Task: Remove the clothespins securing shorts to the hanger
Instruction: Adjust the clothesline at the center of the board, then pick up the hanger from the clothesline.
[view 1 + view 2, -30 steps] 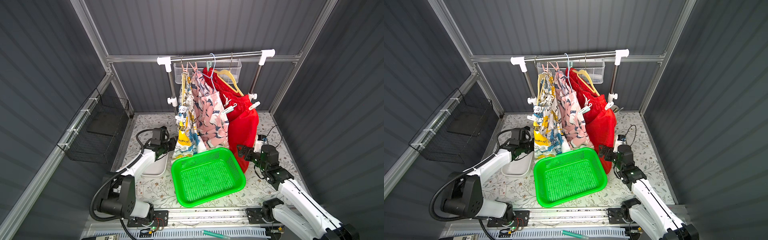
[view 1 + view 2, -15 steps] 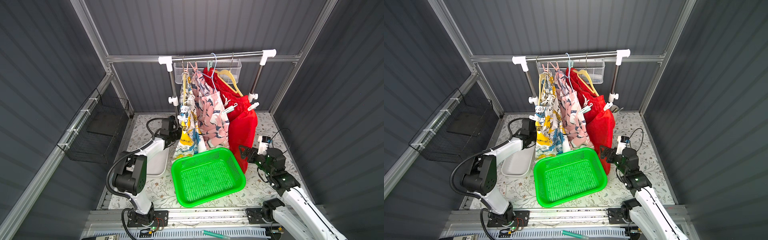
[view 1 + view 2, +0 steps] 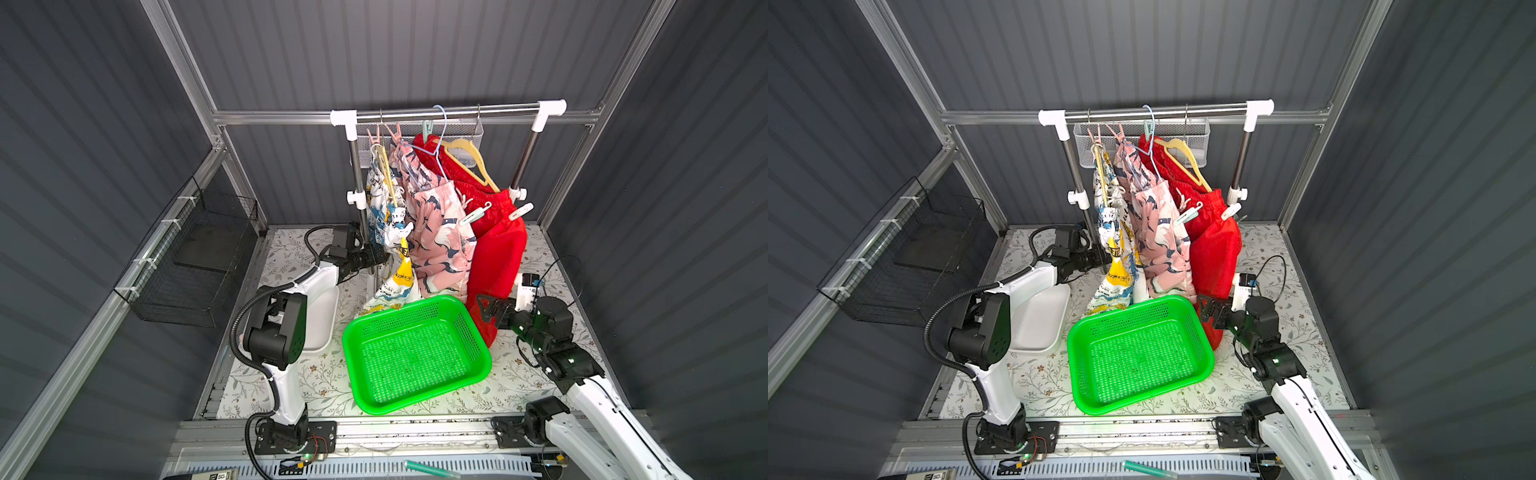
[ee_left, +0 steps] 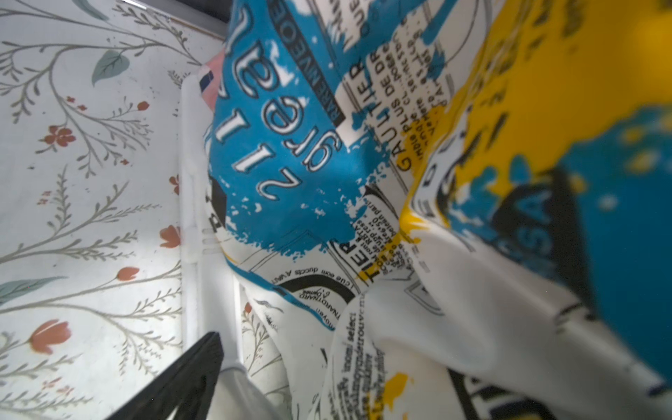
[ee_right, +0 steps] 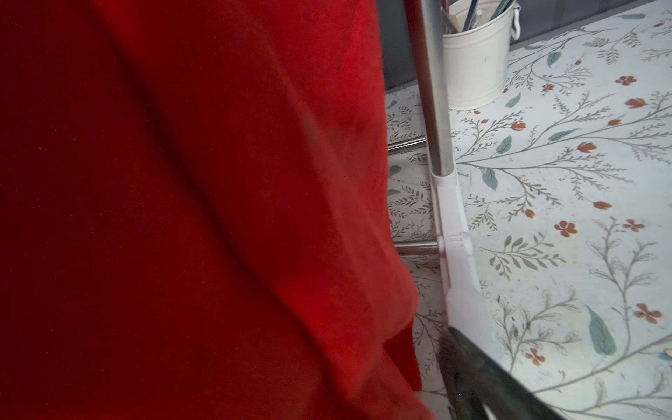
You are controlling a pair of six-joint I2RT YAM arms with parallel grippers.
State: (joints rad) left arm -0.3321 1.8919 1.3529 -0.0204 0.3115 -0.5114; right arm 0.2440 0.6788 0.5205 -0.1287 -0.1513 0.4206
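L gripper (image 3: 382,258) sits low by the rack's left post, jaws spread wide, nothing in them. Its wrist cam is filled w/ the white yellow-blue print shorts (image 4: 400,182), close ahead of one finger (image 4: 182,378). R gripper (image 3: 487,311) is also wide apart, fingers up against the lower edge of the red shorts (image 3: 498,253), empty as far as I can see. The pink bird-print shorts (image 3: 436,237) hang btwn those two pairs. Pegs on: mint clothespin (image 3: 473,216) where pink meets red, white clothespin (image 3: 520,212) at the red waistband's end, pink clothespins (image 3: 376,135) up near the rail (image 3: 498,109). Green basket (image 3: 349,349) sits below on the table.
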